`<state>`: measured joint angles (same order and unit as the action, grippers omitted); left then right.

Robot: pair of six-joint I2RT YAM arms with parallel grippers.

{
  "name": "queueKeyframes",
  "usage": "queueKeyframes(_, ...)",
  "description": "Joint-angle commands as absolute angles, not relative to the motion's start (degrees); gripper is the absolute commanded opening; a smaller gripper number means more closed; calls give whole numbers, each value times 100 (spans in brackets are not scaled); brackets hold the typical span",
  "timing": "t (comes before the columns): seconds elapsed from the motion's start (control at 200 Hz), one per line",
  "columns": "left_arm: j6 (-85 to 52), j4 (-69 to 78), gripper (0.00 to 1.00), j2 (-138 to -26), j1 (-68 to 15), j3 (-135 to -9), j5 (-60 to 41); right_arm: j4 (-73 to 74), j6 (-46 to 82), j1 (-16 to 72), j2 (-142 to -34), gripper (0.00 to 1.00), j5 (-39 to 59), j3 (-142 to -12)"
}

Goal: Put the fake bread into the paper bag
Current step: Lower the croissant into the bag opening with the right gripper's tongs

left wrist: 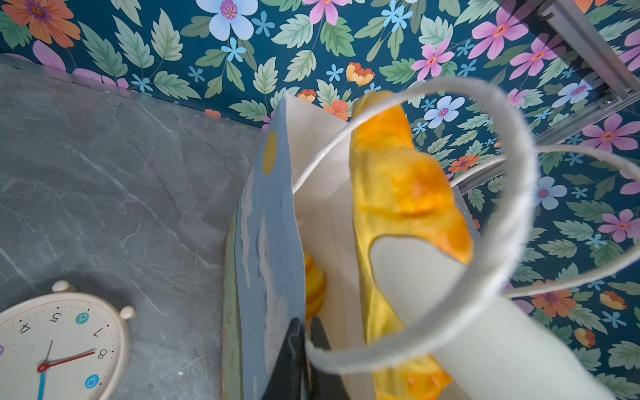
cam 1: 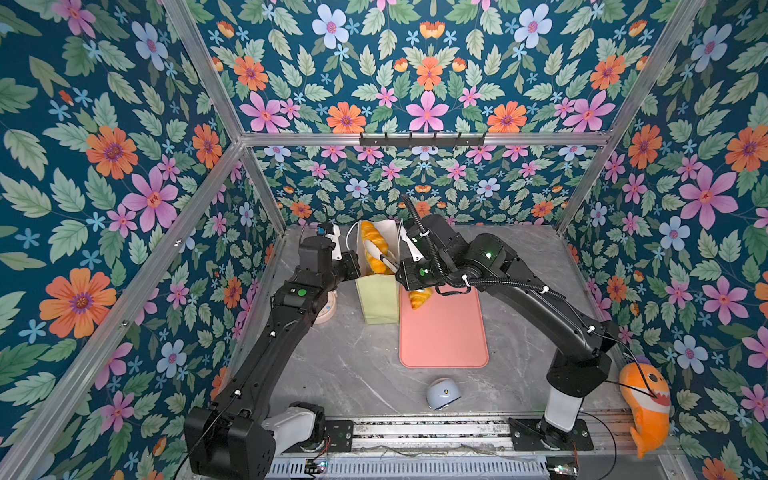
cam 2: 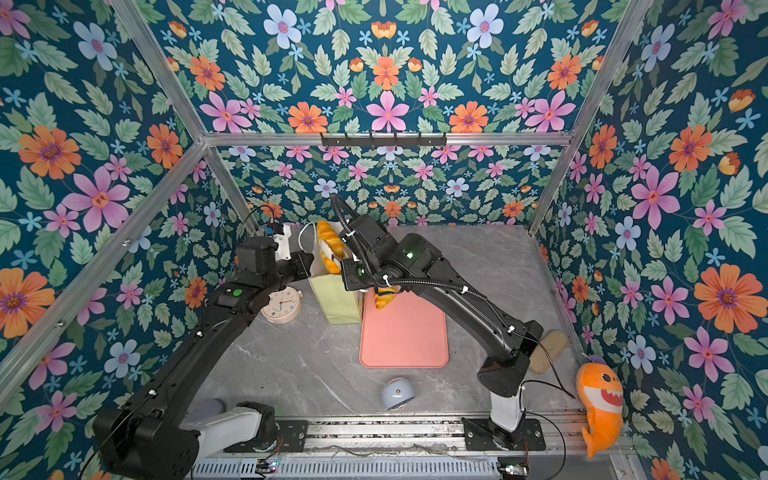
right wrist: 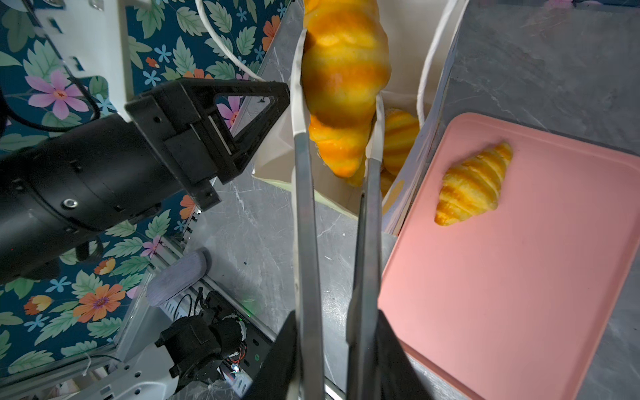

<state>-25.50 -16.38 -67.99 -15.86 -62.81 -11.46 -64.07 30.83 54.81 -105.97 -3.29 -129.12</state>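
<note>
Floral-papered enclosure with aluminium framing, surrounding a grey marbled tabletop point(cam 1: 353, 365); contents as follows. Tall white paper bag point(cam 1: 378, 299) with pale green sides and one blue printed face: standing upright at far centre, mouth gaping; the left gripper point(left wrist: 304, 349) is pinching the printed wall near its top edge, jaws pressed together on the paper. Long metal tongs point(right wrist: 304, 225) with white tips: the right gripper point(right wrist: 334, 346) is clamping them by the handles; the tips are squeezing a glossy golden ridged croissant point(right wrist: 343, 79), which is hanging end-down at the bag's open mouth. Further golden croissants point(right wrist: 400, 138) are lying inside the bag, count unclear. One more ridged croissant point(cam 1: 419, 297) is lying on the far left corner of a flat pink rectangular mat point(cam 1: 444, 332), just right of the bag. Cream round alarm clock point(cam 2: 282, 305) is lying left of the bag; pale blue domed object point(cam 1: 442, 392) is sitting near centre; orange plush shark point(cam 1: 646, 399) is leaning at near right.
</note>
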Motion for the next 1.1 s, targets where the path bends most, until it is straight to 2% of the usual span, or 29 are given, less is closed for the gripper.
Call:
queueKeyframes(0.0,-2593,-1553,9,-6776,-1591,-6280,-1169,-6610,2975,5538,-10715,26,-641,-13103)
queueKeyframes(0.54,-2593,-1558,10,-6786,-1591,-6309,-1195,-7665,2874,5712,-11433,28,-1048,-14147)
queueKeyframes(1.095,-2593,-1566,10,-6864,-1591,-6376,-1265,-7964,2760,5713,-11854,33,-1059,-14704)
